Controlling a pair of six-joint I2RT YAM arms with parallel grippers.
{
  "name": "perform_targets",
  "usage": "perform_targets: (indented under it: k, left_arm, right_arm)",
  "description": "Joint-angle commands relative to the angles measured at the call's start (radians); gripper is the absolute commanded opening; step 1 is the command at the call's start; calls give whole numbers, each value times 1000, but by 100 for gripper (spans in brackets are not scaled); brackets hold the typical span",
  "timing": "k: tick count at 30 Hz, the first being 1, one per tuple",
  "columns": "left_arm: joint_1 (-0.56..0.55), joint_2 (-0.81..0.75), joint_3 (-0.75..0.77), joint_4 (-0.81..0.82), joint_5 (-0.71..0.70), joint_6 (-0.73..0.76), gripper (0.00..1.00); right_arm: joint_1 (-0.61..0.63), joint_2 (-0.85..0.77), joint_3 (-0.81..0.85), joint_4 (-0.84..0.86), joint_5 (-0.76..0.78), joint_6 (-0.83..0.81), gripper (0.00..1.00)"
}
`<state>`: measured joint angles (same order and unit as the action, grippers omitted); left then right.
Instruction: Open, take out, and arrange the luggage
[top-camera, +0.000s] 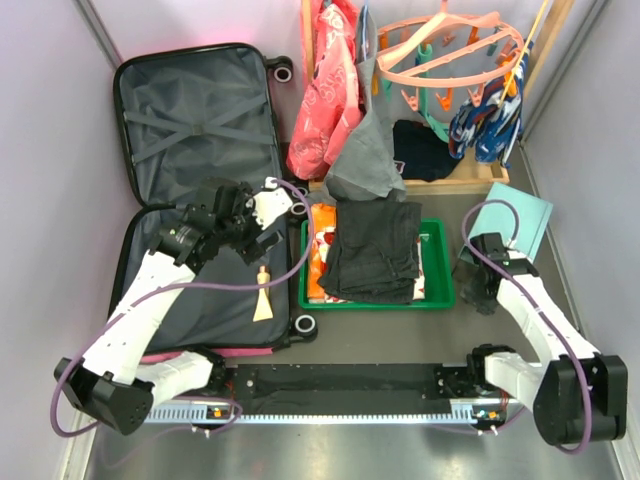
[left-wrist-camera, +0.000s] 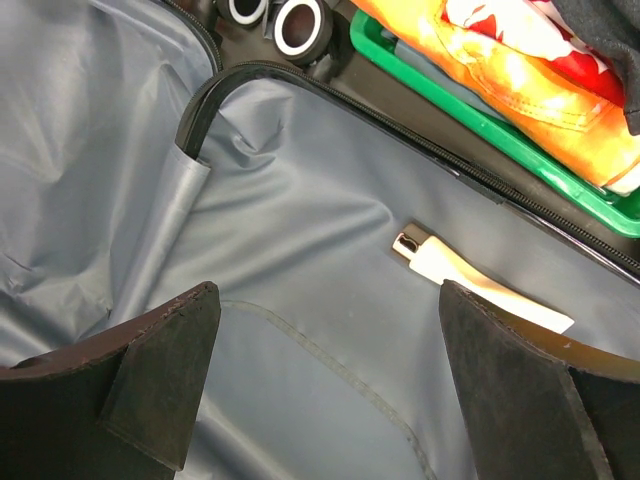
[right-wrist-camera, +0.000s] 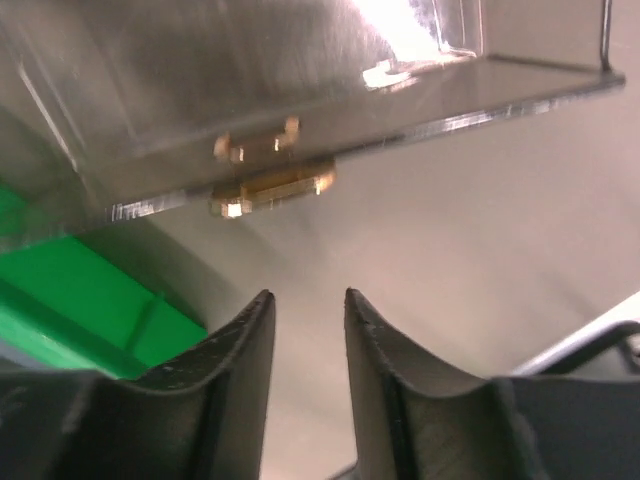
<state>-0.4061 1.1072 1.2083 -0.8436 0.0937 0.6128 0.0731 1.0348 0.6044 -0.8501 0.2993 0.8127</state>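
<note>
Matte black left fingers (left-wrist-camera: 160, 370) over wrinkled, grey-lined luggage (left-wrist-camera: 300, 260).

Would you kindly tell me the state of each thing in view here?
luggage: open, lying flat.
tube: lying in the luggage's near half.
green tray: loaded with folded clothes.
left gripper: open wide, empty, over the luggage.
right gripper: narrow gap between its jaws, empty.

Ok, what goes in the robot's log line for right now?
luggage: open | left end effector: open, near cream tube | right end effector: slightly open, empty, beside green tray
</note>
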Motion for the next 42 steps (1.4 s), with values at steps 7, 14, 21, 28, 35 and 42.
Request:
perform_targets:
  k: [7,14,21,28,35,42]
  left_arm:
    - [7,-35,39,-9,15,-5,94]
    - [7,-52,25,-23,-20,4,94]
    - [33,48,-16,-29,-192,-65,95]
    - [121,114,-150,18,-48,-117,89]
    - [119,157,-259,24,87,-148,87]
    - [119,282,-291,29,202,-166,86]
  right_arm:
    - [108,-124,326,-38,152,-206,36]
    - [93,200,462,-27,325,-305,0]
    - [2,416,448,105,221,-339,0]
    - [4,452,368,122,129,-334,0]
    - [37,305,241,63,110,-271,0]
    - [96,240,245,-19,60,-253,0]
